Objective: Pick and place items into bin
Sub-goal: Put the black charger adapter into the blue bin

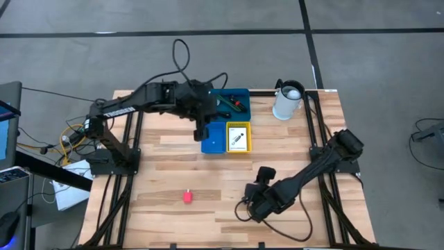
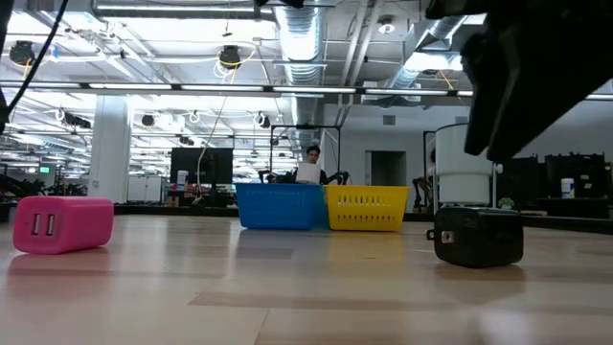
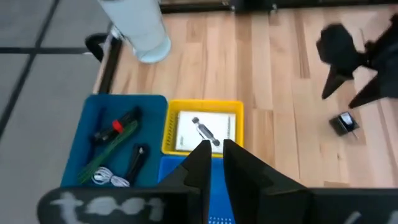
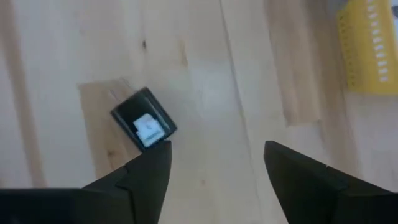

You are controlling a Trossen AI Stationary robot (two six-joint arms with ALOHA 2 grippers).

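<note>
So the left gripper (image 1: 201,133) is hanging right over the bin set, above the small blue bin (image 1: 213,139), and its fingers (image 3: 200,163) are sitting nearly together with just a thin slit between them and nothing in there. Right beside that blue bin, the yellow bin (image 1: 238,137) is holding a white card (image 3: 205,130) with a small dark tool printed on it. The wide blue tray (image 3: 118,146) joined on the far side is carrying a black cable with a red tip (image 3: 116,126), a green pen (image 3: 111,152), a white cord (image 3: 109,179) and another small black piece (image 3: 137,158). A white pitcher (image 1: 287,100) is standing near the tray, off toward the table's back edge. Down at the near side, the right gripper (image 4: 214,165) is hovering low over the wooden table (image 1: 166,173) with its fingers spread wide apart, gripping nothing, and a little black block (image 4: 143,118) with a white label is lying on the wood just past one fingertip, not between them. The pink block (image 1: 188,197) is sitting alone on the table, well apart from both grippers and from the bins.
</note>
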